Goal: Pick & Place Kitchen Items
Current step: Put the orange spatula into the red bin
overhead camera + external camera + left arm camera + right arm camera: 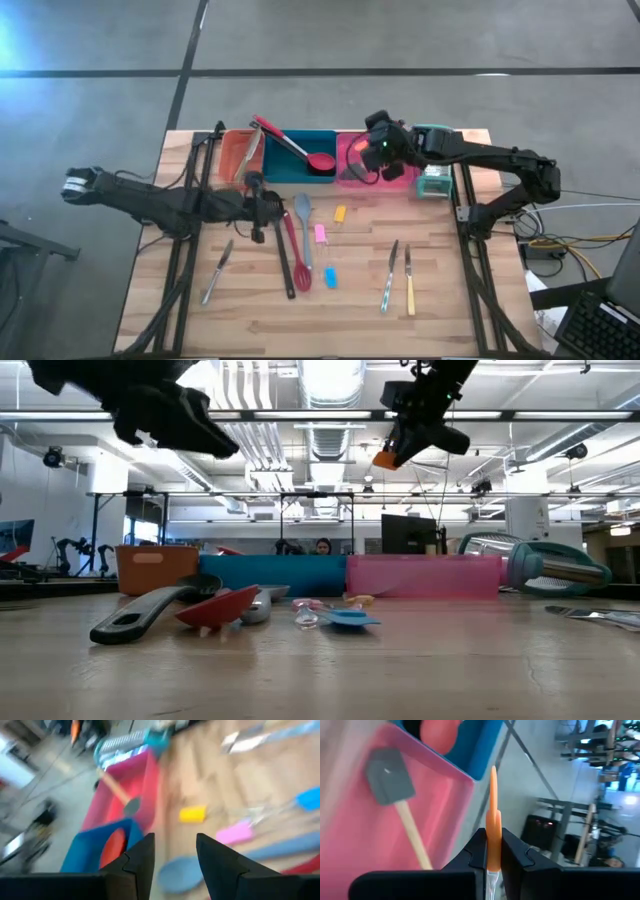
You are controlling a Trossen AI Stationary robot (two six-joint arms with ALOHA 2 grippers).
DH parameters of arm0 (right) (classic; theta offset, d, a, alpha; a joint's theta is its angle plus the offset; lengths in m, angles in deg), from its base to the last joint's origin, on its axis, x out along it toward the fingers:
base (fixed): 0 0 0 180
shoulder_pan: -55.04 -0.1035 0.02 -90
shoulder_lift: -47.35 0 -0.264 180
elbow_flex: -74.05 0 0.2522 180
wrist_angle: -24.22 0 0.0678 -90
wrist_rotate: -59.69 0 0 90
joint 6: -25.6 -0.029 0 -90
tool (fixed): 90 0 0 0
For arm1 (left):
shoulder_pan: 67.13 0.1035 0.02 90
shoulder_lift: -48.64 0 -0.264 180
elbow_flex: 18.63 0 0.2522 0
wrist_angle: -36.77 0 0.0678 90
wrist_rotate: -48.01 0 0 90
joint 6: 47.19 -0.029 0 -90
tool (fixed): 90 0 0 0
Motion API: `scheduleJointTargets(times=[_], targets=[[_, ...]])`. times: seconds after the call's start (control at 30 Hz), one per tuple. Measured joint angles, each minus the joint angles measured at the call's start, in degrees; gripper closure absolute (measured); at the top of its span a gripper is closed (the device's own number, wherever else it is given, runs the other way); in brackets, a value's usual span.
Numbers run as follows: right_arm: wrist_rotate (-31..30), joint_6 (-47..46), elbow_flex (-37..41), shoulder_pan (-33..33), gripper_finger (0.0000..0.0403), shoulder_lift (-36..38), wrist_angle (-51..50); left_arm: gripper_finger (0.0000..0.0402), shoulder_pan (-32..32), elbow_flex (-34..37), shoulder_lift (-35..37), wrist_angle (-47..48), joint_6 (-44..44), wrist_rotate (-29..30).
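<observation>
The right gripper (492,851), clenched on a slim orange tool (493,815), hung over the pink rectangular tray (362,165) at twelve o'clock. The left gripper (174,851) hovered released, empty. Roughly nine utensils, among them a grey silicone spatula (303,226), awaited sorting.

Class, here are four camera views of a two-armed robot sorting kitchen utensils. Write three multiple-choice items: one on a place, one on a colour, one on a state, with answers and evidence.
1. Where is the right gripper?
A. Above the pink tray
B. Over the knives
C. Off the table

2. What colour is the spoon lying across the teal tray?
A. Black
B. Red
C. Yellow

3. What is the state of the left gripper?
A. Shut on a spatula
B. Shut on a knife
C. Open, holding nothing

Answers: 1 A, the high view shows it over that tray; 2 B, its bowl and handle are red; 3 C, its wrist view shows a gap between empty jaws.
</observation>
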State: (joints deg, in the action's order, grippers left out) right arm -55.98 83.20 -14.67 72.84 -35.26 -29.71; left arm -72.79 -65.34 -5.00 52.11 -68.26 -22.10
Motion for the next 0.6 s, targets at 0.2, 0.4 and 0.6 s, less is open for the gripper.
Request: scheduleJointTargets(times=[0.2, 0.4, 0.6], targets=[[3.2, 5.4, 0.2, 3.9, 0.0385, -0.4, 3.2, 0.0252, 5.7, 6.9, 3.8, -16.1, -3.5, -4.9], [6.2, 7.0, 0.5, 7.7, 0.0385, -4.7, 3.4, 0.0252, 6.7, 8.9, 6.1, -21.9, -4.6, -2.9], [8.2, 10.5, 0.5, 9.7, 0.0385, -12.4, 6.2, 0.0252, 6.7, 8.9, 7.0, -21.7, -4.5, -2.7]])
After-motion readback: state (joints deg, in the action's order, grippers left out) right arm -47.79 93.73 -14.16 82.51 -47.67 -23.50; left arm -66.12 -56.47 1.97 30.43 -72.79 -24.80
